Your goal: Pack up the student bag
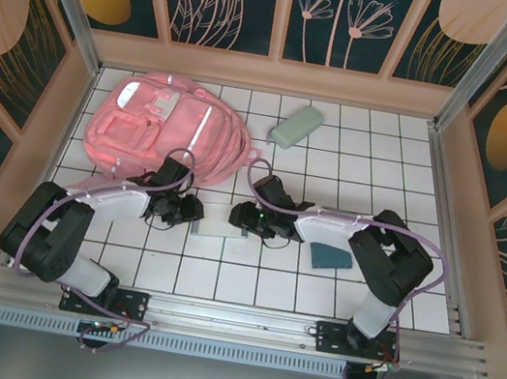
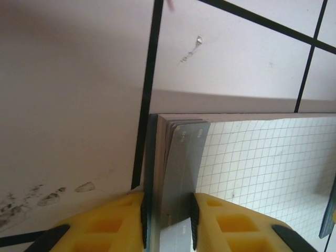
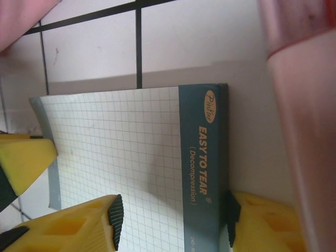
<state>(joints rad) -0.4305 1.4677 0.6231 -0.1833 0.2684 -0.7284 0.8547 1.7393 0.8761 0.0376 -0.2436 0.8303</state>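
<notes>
Item 1, left gripper (image 2: 167, 210): clenched on the loose-leaf edge of the notepad (image 2: 262, 168).
Item 2, right gripper (image 3: 170, 215): jaws straddle the notepad's bound end; cannot tell whether they grip.
Item 3, notepad: lies flat, long axis left-right, between the two.
Item 4, student bag (image 1: 161, 129): far-left of the notepad, just beyond the left gripper; left arm nearer.

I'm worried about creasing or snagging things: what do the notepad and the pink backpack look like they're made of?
The notepad looks like paper: matte white grid-ruled sheets with stacked page edges showing. Its teal printed binding strip is probably thin card. The backpack looks like soft woven fabric, likely synthetic, judging by its folds and slump, with pale shiny strips.
</notes>
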